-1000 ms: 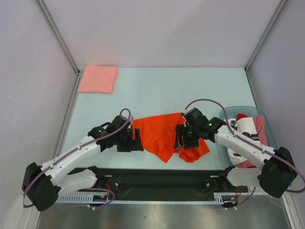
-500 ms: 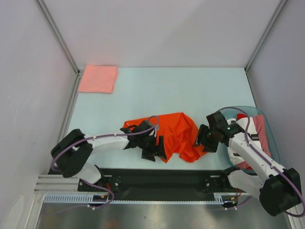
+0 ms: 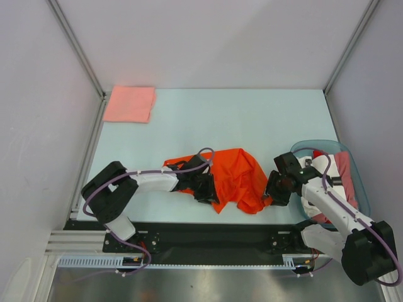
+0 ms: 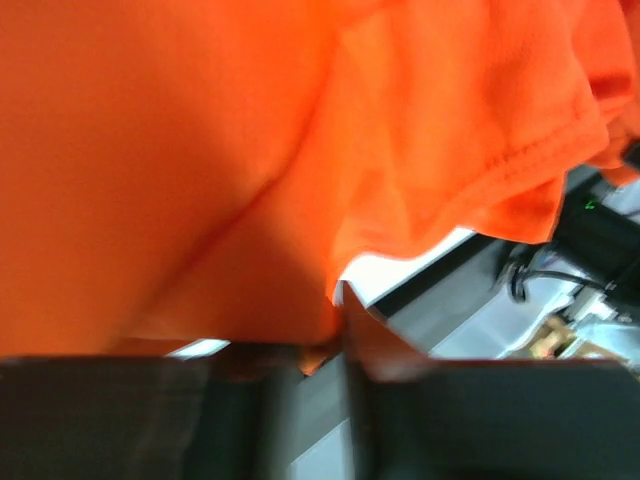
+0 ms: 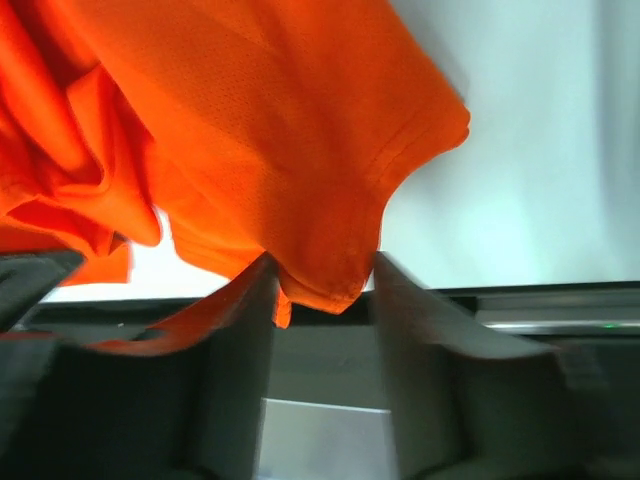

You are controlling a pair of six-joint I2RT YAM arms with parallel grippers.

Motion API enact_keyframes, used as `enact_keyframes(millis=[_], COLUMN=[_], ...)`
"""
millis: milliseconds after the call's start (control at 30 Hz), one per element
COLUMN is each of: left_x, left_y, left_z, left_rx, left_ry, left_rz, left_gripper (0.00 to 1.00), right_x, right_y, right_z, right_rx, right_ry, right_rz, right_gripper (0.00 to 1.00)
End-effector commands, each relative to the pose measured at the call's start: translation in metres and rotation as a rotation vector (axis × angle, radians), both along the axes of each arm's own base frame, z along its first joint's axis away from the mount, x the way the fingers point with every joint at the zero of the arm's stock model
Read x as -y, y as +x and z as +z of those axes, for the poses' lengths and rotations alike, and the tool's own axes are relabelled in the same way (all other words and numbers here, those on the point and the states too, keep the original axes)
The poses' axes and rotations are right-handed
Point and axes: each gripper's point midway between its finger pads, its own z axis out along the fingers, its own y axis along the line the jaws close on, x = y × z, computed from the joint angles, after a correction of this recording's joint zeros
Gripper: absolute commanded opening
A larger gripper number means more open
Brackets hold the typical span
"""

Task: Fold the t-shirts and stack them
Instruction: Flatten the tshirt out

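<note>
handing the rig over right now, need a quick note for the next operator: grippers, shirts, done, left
Left gripper: at the near-left edge of the orange-red t-shirt, cloth between narrow jaws; view blurred, grip unconfirmed.
Right gripper: open, the shirt's hem corner hanging between its fingers, not pinched.
Shirts: orange-red one rumpled mid-table; salmon-pink t-shirt folded at the far left corner; white, red and dusty pink shirts in the tub on the right.
Done: one shirt folded.
Left: flatten and fold the orange-red one, stack it on the pink, then the tub shirts.
</note>
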Motion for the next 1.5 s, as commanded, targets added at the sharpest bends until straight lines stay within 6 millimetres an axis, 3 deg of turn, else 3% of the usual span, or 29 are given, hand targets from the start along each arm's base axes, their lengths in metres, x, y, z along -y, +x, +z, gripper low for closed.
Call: enact_keyframes(millis=[0,67,100,133,167,200,267,300,333,400,433,500,533,567,600,667,700,767,800,867,900,967,1000,1133,1300,1367,1433,1467], left_x=[0.004,-0.001,-0.002,-0.004,-0.013,-0.015,-0.029,-0.031,-0.036,-0.047,-0.054,-0.067,-0.077,-0.086,-0.095,-0.119,-0.132,-0.155,-0.167,-0.179,-0.191,-0.197,-0.208,-0.221,-0.219,-0.216,-0.205,-0.196], left_y=[0.028,0.030,0.038,0.041,0.038,0.046,0.043,0.046,0.047,0.041,0.038,0.033,0.032,0.031,0.025,0.028,0.026,0.029,0.025,0.027,0.025,0.026,0.021,0.013,0.006,0.014,0.038,0.059], left_z=[0.010,0.021,0.031,0.049,0.057,0.073,0.110,0.132,0.150,0.200,0.210,0.255,0.262,0.274,0.305,0.327,0.359,0.382,0.414,0.436,0.464,0.484,0.505,0.538,0.561,0.556,0.534,0.517], left_rx=[0.072,0.104,0.149,0.204,0.214,0.266,0.350,0.402,0.447,0.556,0.578,0.683,0.704,0.731,0.787,0.861,0.934,1.001,1.078,1.138,1.210,1.264,1.317,1.400,1.453,1.440,1.393,1.368], left_ry=[0.000,0.015,0.026,0.013,0.041,0.043,0.034,0.015,0.000,-0.080,-0.081,-0.137,-0.113,-0.108,-0.152,-0.107,-0.131,-0.082,-0.102,-0.078,-0.092,-0.091,-0.106,-0.143,-0.214,-0.180,-0.083,0.008], left_rz=[0.035,0.029,0.040,0.031,0.029,0.043,0.036,0.033,0.047,0.050,0.052,0.067,0.087,0.106,0.122,0.187,0.222,0.285,0.307,0.328,0.357,0.368,0.395,0.418,0.408,0.422,0.434,0.438], left_gripper=[0.18,0.06,0.03,0.00,0.00,0.00,0.00,0.00,0.00,0.00,0.00,0.00,0.00,0.00,0.00,0.00,0.00,0.00,0.00,0.00,0.00,0.00,0.00,0.00,0.00,0.00,0.00,0.00], right_x=[0.006,-0.001,-0.002,-0.001,0.001,0.002,0.010,0.014,0.017,0.024,0.026,0.031,0.030,0.030,0.029,0.027,0.024,0.024,0.024,0.022,0.021,0.023,0.026,0.030,0.021,0.014,0.007,0.001], right_y=[0.009,0.016,0.019,0.021,0.023,0.034,0.032,0.037,0.038,0.041,0.040,0.037,0.036,0.034,0.032,0.025,0.023,0.016,0.015,0.012,0.013,0.011,0.007,-0.002,-0.005,0.005,0.020,0.039], right_z=[-0.008,-0.007,-0.005,-0.001,0.005,0.023,0.041,0.070,0.083,0.112,0.135,0.155,0.176,0.185,0.196,0.230,0.243,0.272,0.280,0.303,0.315,0.333,0.350,0.374,0.366,0.355,0.353,0.341], right_rx=[0.010,0.033,0.048,0.055,0.070,0.132,0.157,0.227,0.262,0.346,0.407,0.455,0.516,0.538,0.571,0.684,0.726,0.814,0.834,0.891,0.927,0.985,1.040,1.108,1.080,1.045,1.045,1.020], right_ry=[-0.037,-0.010,-0.009,-0.015,-0.027,-0.054,-0.109,-0.136,-0.151,-0.178,-0.165,-0.161,-0.130,-0.116,-0.097,-0.032,-0.006,0.029,0.035,0.061,0.075,0.104,0.128,0.167,0.216,0.211,0.207,0.186], right_rz=[0.000,0.022,0.027,0.026,0.031,0.037,0.054,0.057,0.059,0.044,0.035,0.023,0.017,0.019,0.019,0.041,0.054,0.081,0.088,0.108,0.104,0.074,0.052,0.028,0.052,0.068,0.067,0.065], right_gripper=[0.43,0.32,0.12,0.02,0.00,0.00,0.00,0.00,0.00,0.00,0.00,0.00,0.00,0.00,0.00,0.00,0.00,0.00,0.00,0.00,0.00,0.00,0.00,0.00,0.00,0.00,0.00,0.00])
